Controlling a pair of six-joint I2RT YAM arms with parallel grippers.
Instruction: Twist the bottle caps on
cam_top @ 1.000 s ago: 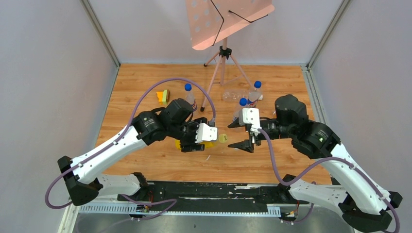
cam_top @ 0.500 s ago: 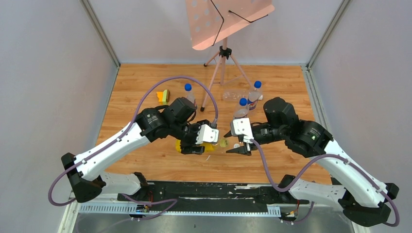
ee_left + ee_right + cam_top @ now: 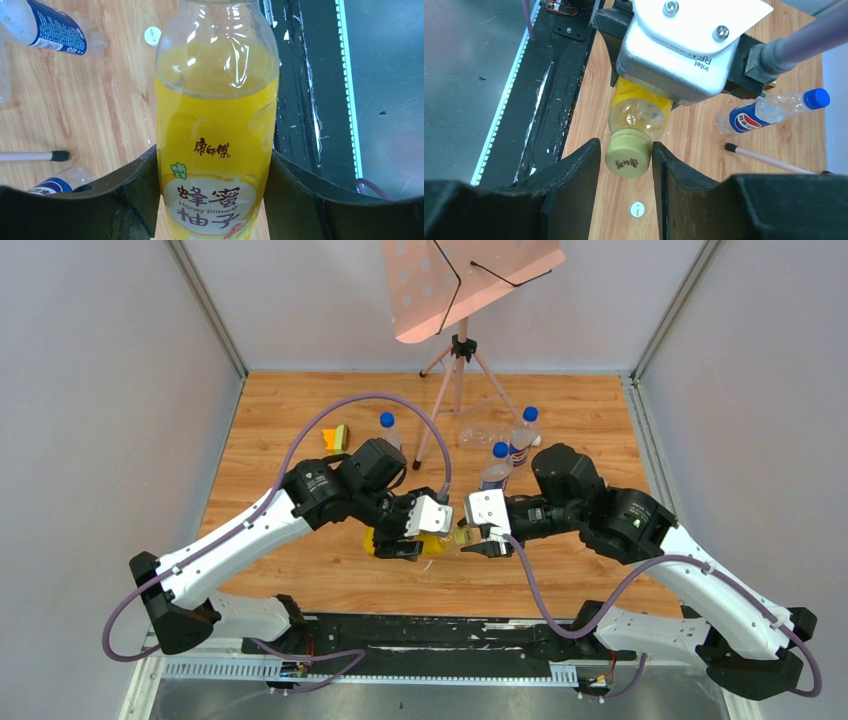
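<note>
Two grippers are set facing each other: the yellow bottle point(image 3: 215, 100) is clamped round its body by the left gripper point(image 3: 212, 165), neck outward above the table point(image 3: 704, 175), so its yellow cap point(image 3: 628, 160) can be turned. That cap is flanked closely by the right gripper point(image 3: 625, 150) jaws; firm contact cannot be told
</note>
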